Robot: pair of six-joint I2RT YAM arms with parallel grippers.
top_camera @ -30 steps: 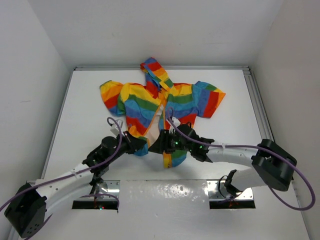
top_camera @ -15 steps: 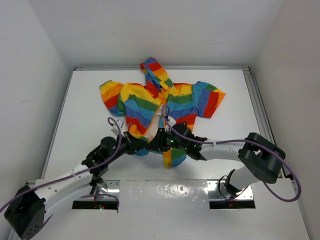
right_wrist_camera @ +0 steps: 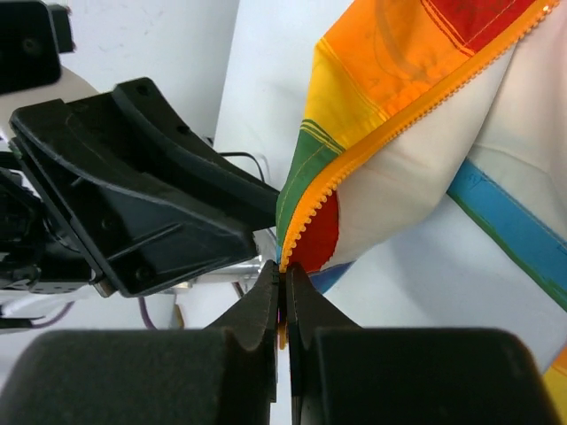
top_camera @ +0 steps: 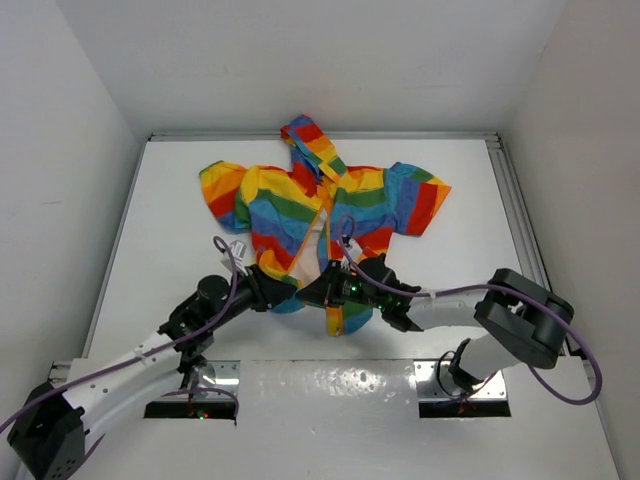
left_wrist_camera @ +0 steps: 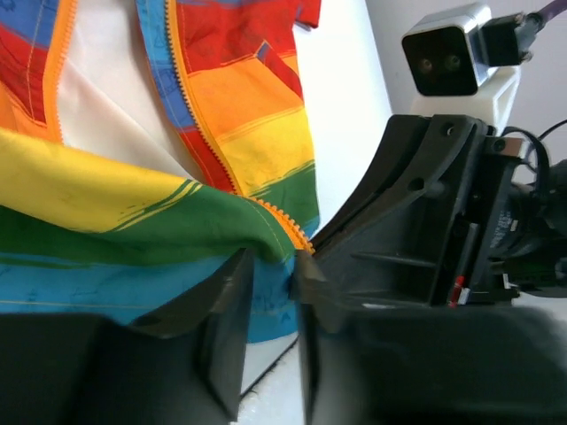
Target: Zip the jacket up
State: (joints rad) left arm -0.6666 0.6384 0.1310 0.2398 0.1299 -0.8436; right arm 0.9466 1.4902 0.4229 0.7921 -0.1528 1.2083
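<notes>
Right hand (right_wrist_camera: 282,276) has closed, pinching zipper edge (right_wrist_camera: 310,217) of 1 jacket (top_camera: 290,205) | left hand (left_wrist_camera: 273,267) has loosened, slightly spread

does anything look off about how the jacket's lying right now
The rainbow-striped fabric jacket lies unzipped, its hood stretched toward the table's far edge. Its lower front edges are bunched and uneven, with pale lining showing. No tear is visible.

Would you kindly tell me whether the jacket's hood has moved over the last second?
No. The jacket's hood lies where it did, against the table's far edge.
</notes>
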